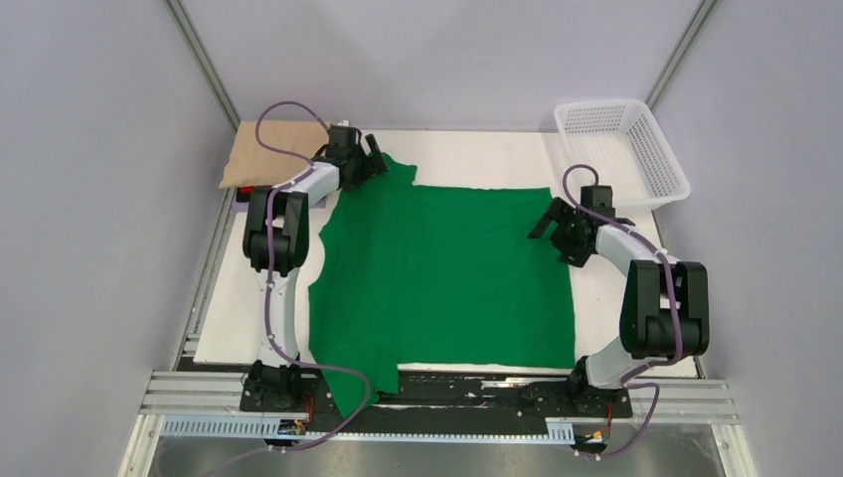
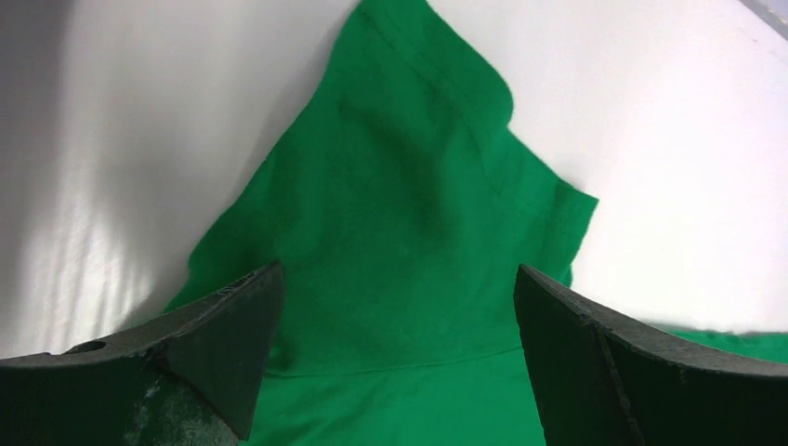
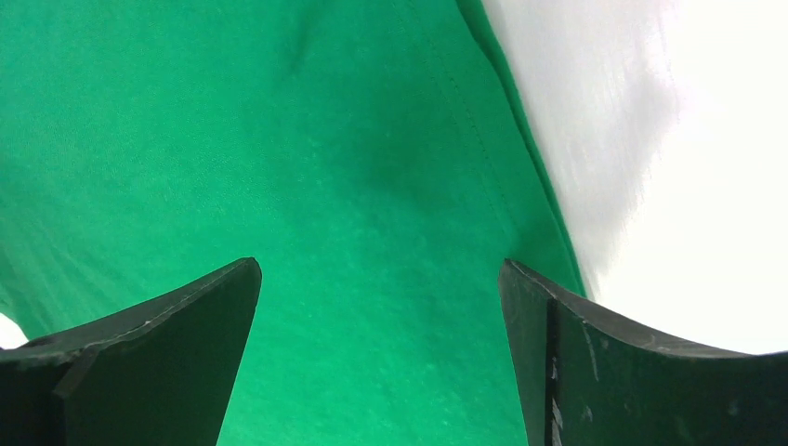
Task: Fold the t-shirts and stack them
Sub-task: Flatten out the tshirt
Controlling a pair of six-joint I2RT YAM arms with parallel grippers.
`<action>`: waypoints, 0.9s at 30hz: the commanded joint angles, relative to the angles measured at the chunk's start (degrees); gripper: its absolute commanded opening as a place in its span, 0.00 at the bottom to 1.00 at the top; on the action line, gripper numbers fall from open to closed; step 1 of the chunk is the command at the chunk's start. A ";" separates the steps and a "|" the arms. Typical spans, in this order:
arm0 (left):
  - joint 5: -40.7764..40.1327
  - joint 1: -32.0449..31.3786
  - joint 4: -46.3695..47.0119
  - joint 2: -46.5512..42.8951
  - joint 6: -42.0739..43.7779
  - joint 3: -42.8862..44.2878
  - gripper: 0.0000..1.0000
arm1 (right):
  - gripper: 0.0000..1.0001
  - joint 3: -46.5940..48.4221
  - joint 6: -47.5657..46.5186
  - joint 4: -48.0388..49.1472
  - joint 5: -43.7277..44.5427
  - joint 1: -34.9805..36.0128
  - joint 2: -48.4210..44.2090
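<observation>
Where the white surface point(image 1: 467, 149) carries the work, the green t-shirt point(image 1: 447, 278) lies spread flat across its centre. One sleeve points to 11 o'clock and the other drapes over the near edge at 7 o'clock. A white mesh basket point(image 1: 651, 149) stands at 1 o'clock, apart from the shirt. A folded beige t-shirt point(image 1: 273, 149) lies at the 10 o'clock corner. The left gripper point(image 2: 398, 279) hangs above the 11 o'clock sleeve, jaws apart, holding nothing. The right gripper point(image 3: 379, 269) hangs over the shirt's 3 o'clock edge, jaws apart, holding nothing.
</observation>
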 commanded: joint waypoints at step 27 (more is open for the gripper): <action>-2.34 -6.84 -15.51 -24.01 3.11 -28.37 1.00 | 1.00 5.22 1.35 -3.00 4.22 12.17 2.16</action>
